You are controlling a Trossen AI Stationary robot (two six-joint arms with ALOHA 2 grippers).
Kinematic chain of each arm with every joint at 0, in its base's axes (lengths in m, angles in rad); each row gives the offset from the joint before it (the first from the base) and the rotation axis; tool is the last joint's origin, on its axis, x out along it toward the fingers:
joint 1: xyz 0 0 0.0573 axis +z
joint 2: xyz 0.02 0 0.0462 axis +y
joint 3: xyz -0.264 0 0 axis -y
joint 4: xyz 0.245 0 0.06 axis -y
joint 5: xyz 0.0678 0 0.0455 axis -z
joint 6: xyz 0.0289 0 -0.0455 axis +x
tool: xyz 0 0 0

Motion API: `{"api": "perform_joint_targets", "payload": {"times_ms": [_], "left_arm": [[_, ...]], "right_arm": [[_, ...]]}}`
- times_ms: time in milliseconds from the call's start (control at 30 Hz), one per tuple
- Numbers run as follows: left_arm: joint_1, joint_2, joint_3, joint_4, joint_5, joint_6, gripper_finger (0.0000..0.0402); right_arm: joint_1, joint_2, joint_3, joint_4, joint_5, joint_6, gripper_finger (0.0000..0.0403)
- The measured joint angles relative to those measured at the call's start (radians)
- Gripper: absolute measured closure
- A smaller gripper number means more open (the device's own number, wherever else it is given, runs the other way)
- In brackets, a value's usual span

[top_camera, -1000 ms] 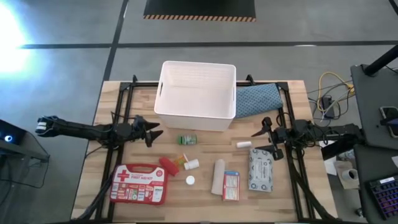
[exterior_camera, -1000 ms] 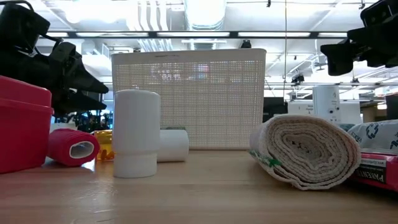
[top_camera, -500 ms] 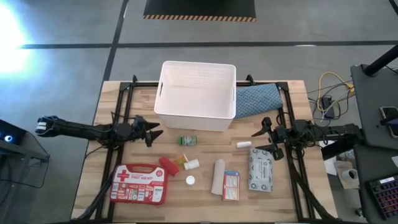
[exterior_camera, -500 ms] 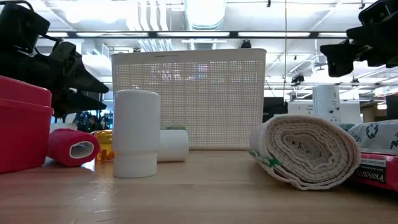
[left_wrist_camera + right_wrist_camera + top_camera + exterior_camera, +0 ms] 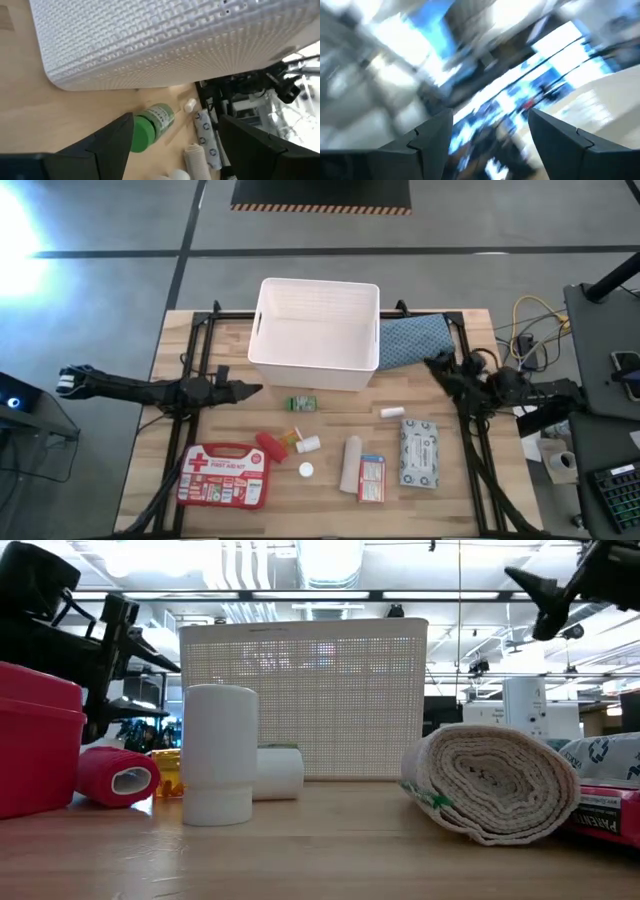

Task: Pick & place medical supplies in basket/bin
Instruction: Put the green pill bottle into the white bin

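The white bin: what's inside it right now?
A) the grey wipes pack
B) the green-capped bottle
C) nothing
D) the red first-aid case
C: in the high view the white bin shows only its bare floor, and the supplies lie on the table in front of it.

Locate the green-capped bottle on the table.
High view: the green-capped bottle lies mid-table, just in front of the white bin, right of the left gripper.
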Motion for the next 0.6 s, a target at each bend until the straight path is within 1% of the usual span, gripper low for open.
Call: {"api": "perform_joint_targets", "payload": {"times_ms": [67,100,167,233,300,333,433,500,600], "left_arm": [[-0.001,-0.004,0.023,0.033,0.025,-0.008,0.0133],[-0.001,-0.004,0.039,0.054,0.060,0.022,0.0133],[-0.006,0.001,0.086,0.067,0.152,0.114,0.0133],[-0.015,0.021,0.145,0.067,0.230,0.202,0.0133],[-0.028,0.057,0.208,0.062,0.277,0.305,0.0133],[-0.036,0.081,0.237,0.050,0.287,0.366,0.0133],[-0.059,0.170,0.321,-0.040,0.296,0.596,0.0133],[-0.070,0.241,0.372,-0.113,0.296,0.715,0.0133],[-0.074,0.361,0.440,-0.226,0.298,0.772,0.0133]], "right_arm": [[0.000,0.000,0.000,0.026,0.157,0.042,0.0154],[0.000,0.001,0.000,0.028,0.222,0.085,0.0154],[0.000,0.003,0.000,0.028,0.317,0.186,0.0154],[0.000,0.018,0.000,0.030,0.381,0.246,0.0154],[-0.001,0.044,0.000,0.029,0.384,0.298,0.0154],[-0.001,0.061,0.000,0.029,0.368,0.326,0.0154],[0.000,0.132,0.000,0.031,0.270,0.394,0.0154],[0.000,0.194,0.000,0.030,0.226,0.439,0.0154],[0.000,0.302,0.006,0.028,0.183,0.510,0.0154]]}}
